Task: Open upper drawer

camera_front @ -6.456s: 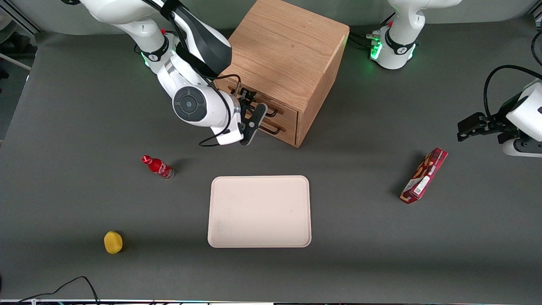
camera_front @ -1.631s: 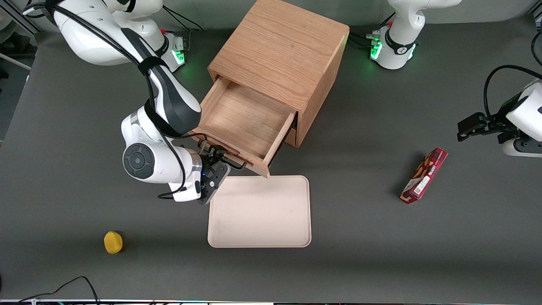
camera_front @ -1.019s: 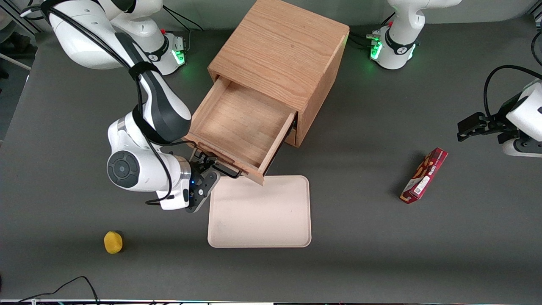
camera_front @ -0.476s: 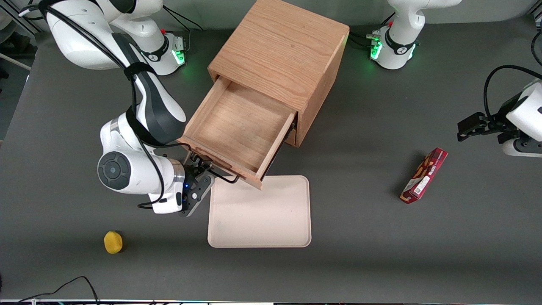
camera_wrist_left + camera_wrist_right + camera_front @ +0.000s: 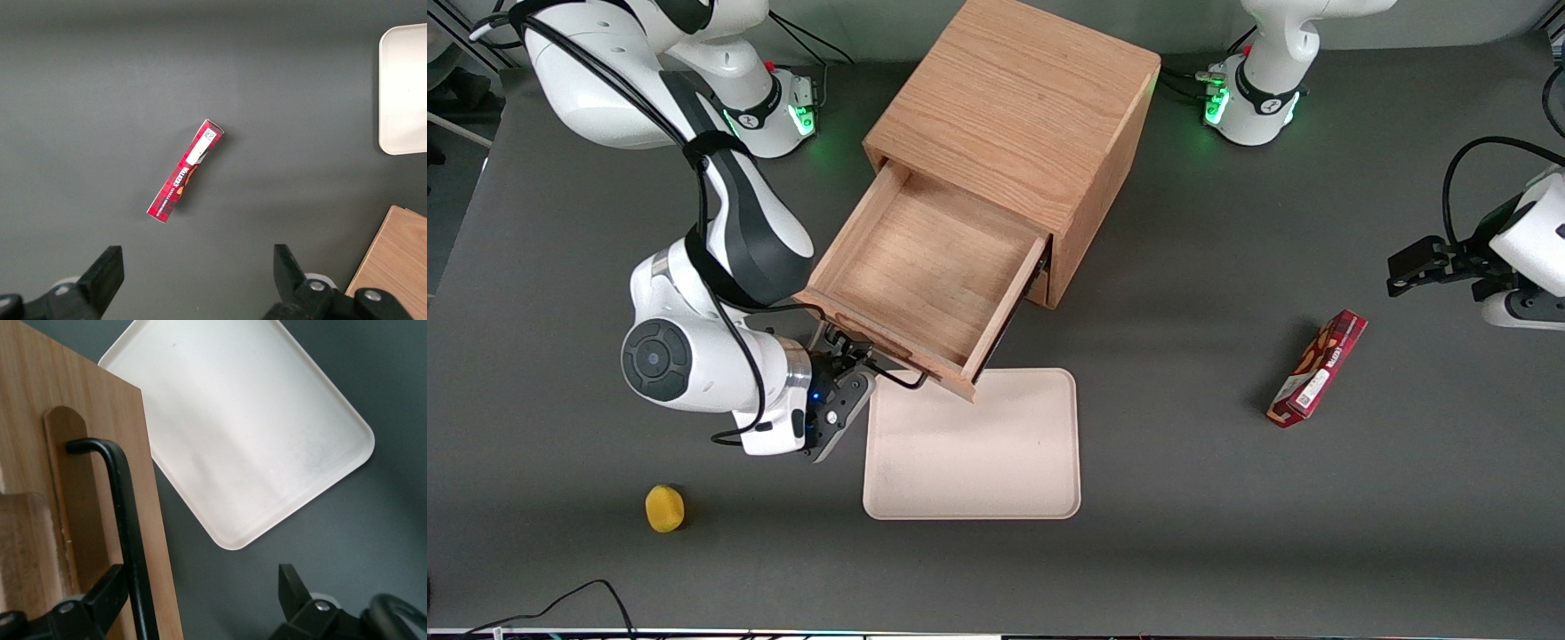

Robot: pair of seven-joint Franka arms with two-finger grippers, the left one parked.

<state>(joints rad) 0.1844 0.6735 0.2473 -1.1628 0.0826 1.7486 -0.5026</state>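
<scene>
Upper drawer (image 5: 920,271) stands pulled well out of the oak cabinet (image 5: 1018,111), its front over the tray (image 5: 974,444). Gripper (image 5: 845,378) sits at the black handle (image 5: 127,520), jaws spread, one finger each side, not clamping. Pull looks finished; the next move is likely backing clear without snagging the bar.

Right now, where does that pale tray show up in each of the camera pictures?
Front view: the tray lies nearer the camera than the open upper drawer, beside the gripper.
Left wrist view: only one end shows, at the right edge.
Right wrist view: tray beside the drawer's black handle.
Shared landmark: the oak cabinet.
</scene>
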